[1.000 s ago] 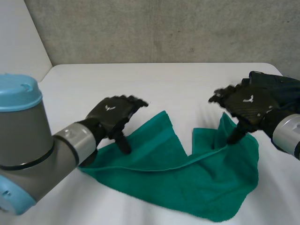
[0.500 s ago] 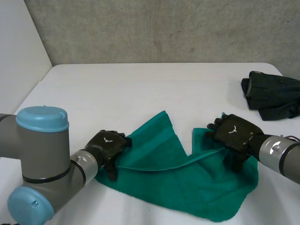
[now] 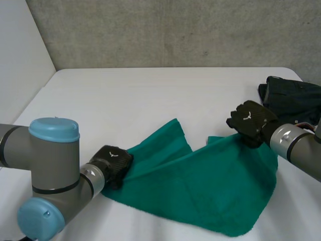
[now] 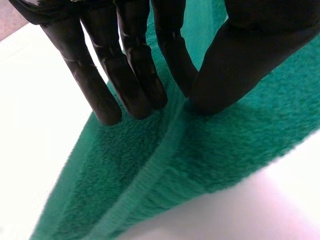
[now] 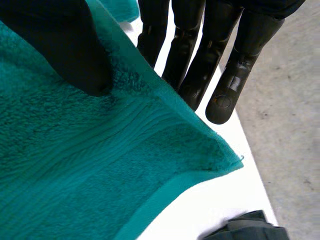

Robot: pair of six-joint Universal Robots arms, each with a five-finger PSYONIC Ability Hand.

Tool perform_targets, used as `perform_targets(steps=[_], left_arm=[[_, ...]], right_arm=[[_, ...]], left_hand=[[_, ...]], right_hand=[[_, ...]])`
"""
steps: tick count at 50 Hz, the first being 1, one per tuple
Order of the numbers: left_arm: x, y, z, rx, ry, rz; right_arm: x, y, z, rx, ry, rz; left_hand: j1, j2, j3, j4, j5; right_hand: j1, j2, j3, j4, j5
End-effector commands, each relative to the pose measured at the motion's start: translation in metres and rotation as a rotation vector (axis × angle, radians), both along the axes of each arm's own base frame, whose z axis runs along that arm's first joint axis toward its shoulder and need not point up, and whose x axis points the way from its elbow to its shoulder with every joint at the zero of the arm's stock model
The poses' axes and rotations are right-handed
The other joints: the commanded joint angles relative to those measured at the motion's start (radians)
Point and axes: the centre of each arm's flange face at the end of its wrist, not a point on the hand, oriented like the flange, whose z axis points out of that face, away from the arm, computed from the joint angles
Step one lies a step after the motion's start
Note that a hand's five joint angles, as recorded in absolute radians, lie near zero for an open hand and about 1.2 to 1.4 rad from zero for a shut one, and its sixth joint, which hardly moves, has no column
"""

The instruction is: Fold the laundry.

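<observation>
In the head view, one green towel [image 3: 200,183] lay spread on the near half of the white table [image 3: 150,95]. One dark bundle of cloth [image 3: 293,98], perhaps a folded garment, sat apart at the far right edge. There were two hands. The left hand [image 3: 113,161] sat on the towel's near left corner, and the right hand [image 3: 249,123] held its far right corner, close to the dark bundle. Half a second earlier the right hand had been lower on the towel, with a raised fold running between the hands. That fold had since been drawn out, and the cloth lay flatter and tauter.

In the left wrist view, the fingers [image 4: 125,85] stood close together on one side of a raised hem ridge with the thumb [image 4: 225,70] on the other, pinching the towel between them.

In the right wrist view, the thumb [image 5: 65,45] pressed on top of the towel's edge by its corner. The fingers [image 5: 192,65] ran straight behind the edge, so the cloth was nipped between them. The dark bundle lay just past the corner.
</observation>
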Motion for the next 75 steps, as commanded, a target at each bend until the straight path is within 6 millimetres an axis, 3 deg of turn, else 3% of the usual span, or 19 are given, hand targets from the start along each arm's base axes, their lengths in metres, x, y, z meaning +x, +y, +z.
perform_targets(steps=[1,4,5,9,10,12,14,19,21,27,29,34,37,38,39,43,57,66,75], left_arm=[[-0.003,-0.042,0.028,-0.199,-0.052,0.018],[-0.009,-0.078,0.063,-0.364,0.006,0.087],[-0.01,-0.085,0.075,-0.41,0.028,0.101],[-0.022,-0.116,0.142,-0.682,0.171,0.138],[-0.027,-0.123,0.17,-0.791,0.234,0.148],[-0.029,-0.125,0.198,-0.898,0.293,0.157],[-0.023,-0.119,0.244,-1.047,0.379,0.182],[-0.007,-0.086,0.305,-1.219,0.486,0.219],[-0.004,-0.078,0.307,-1.219,0.487,0.219],[0.004,-0.054,0.259,-1.084,0.406,0.198],[0.007,-0.047,0.243,-1.041,0.38,0.194],[0.02,-0.018,0.173,-0.857,0.264,0.16],[0.023,-0.006,0.155,-0.811,0.237,0.147],[0.024,0.002,0.149,-0.794,0.228,0.136],[0.024,0.004,0.147,-0.792,0.226,0.133],[0.023,0.011,0.148,-0.79,0.228,0.121],[0.027,0.025,0.195,-0.914,0.311,0.125],[0.011,0.04,0.214,-0.926,0.364,0.06],[0.0,0.054,0.224,-0.931,0.409,0.016]], right_arm=[[0.007,-0.034,0.034,-0.111,-0.091,-0.077],[0.013,-0.049,0.059,-0.197,-0.166,-0.108],[0.015,-0.059,0.079,-0.264,-0.224,-0.125],[0.016,-0.078,0.136,-0.443,-0.376,-0.169],[0.015,-0.081,0.147,-0.476,-0.407,-0.18],[0.012,-0.085,0.178,-0.567,-0.493,-0.202],[0.011,-0.086,0.193,-0.609,-0.546,-0.206],[0.009,-0.077,0.222,-0.674,-0.653,-0.184],[0.007,-0.068,0.225,-0.661,-0.672,-0.18],[0.005,-0.045,0.191,-0.523,-0.626,-0.142],[0.006,-0.031,0.169,-0.441,-0.589,-0.101],[0.01,0.003,0.11,-0.182,-0.498,-0.034],[0.008,0.026,0.068,0.032,-0.416,-0.03],[0.007,0.03,0.059,0.075,-0.396,-0.031],[0.006,0.037,0.041,0.154,-0.349,-0.036],[0.005,0.043,0.017,0.262,-0.282,-0.05],[0.017,0.023,0.022,0.469,-0.728,-0.207],[0.057,0.073,-0.008,0.685,-0.766,-0.209],[0.085,0.083,-0.031,0.721,-0.861,-0.195]], left_hand=[[0.262,0.208,0.213,0.203,0.238],[0.262,0.208,0.213,0.203,0.238],[0.262,0.208,0.213,0.203,0.238],[0.262,0.208,0.213,0.203,0.238],[0.262,0.208,0.213,0.203,0.238],[0.262,0.208,0.213,0.203,0.238],[0.262,0.208,0.213,0.203,0.238],[0.262,0.208,0.213,0.203,0.238],[0.262,0.208,0.213,0.203,0.238],[0.262,0.208,0.213,0.203,0.238],[0.262,0.208,0.213,0.203,0.238],[0.262,0.208,0.213,0.203,0.238],[0.262,0.208,0.213,0.203,0.238],[0.262,0.208,0.213,0.203,0.238],[0.262,0.208,0.213,0.203,0.238],[0.262,0.208,0.213,0.203,0.238],[0.262,0.208,0.213,0.203,0.238],[0.262,0.208,0.213,0.203,0.238],[0.262,0.208,0.213,0.203,0.238]], right_hand=[[0.412,0.228,0.217,0.212,0.239],[0.412,0.228,0.217,0.212,0.239],[0.412,0.228,0.217,0.212,0.239],[0.412,0.228,0.217,0.212,0.239],[0.412,0.228,0.217,0.212,0.239],[0.412,0.228,0.217,0.212,0.239],[0.412,0.228,0.217,0.212,0.239],[0.412,0.228,0.217,0.212,0.239],[0.412,0.228,0.217,0.212,0.239],[0.412,0.228,0.217,0.212,0.239],[0.412,0.228,0.217,0.212,0.239],[0.412,0.228,0.217,0.212,0.239],[0.412,0.228,0.217,0.212,0.239],[0.27,0.087,0.076,0.07,0.098],[-0.135,-0.319,-0.33,-0.335,-0.308],[-0.795,-0.979,-0.99,-0.995,-0.968],[-0.81,-0.994,-1.005,-1.01,-0.983],[-0.81,-0.994,-1.005,-1.01,-0.983],[-0.81,-0.994,-1.005,-1.01,-0.983]])
